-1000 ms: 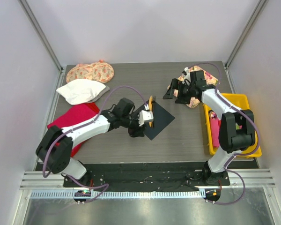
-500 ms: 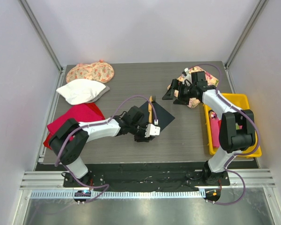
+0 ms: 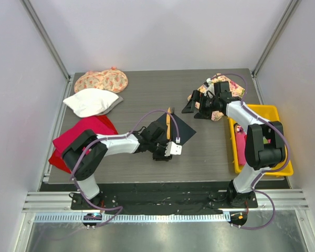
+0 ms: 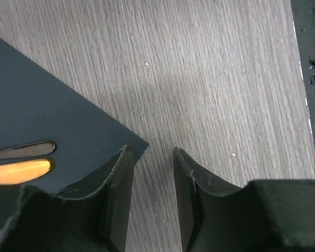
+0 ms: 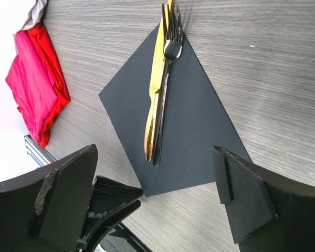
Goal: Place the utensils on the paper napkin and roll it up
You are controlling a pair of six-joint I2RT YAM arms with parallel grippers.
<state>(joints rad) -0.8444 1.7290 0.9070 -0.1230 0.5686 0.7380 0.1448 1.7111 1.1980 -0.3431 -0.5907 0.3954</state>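
left end effector [image 4: 152, 151], half spread at the napkin [image 4: 42, 105] corner, could miss the paper (it's thin) and nudge the utensils [image 4: 20, 170].

The utensils [image 5: 160, 89] lie together on the paper napkin [image 5: 194, 136], left pincer [image 4: 152, 157] at its near corner.

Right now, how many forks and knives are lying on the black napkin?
2: a gold knife and a fork lie side by side on the napkin, their tips poking past one corner. Another could hide underneath them.
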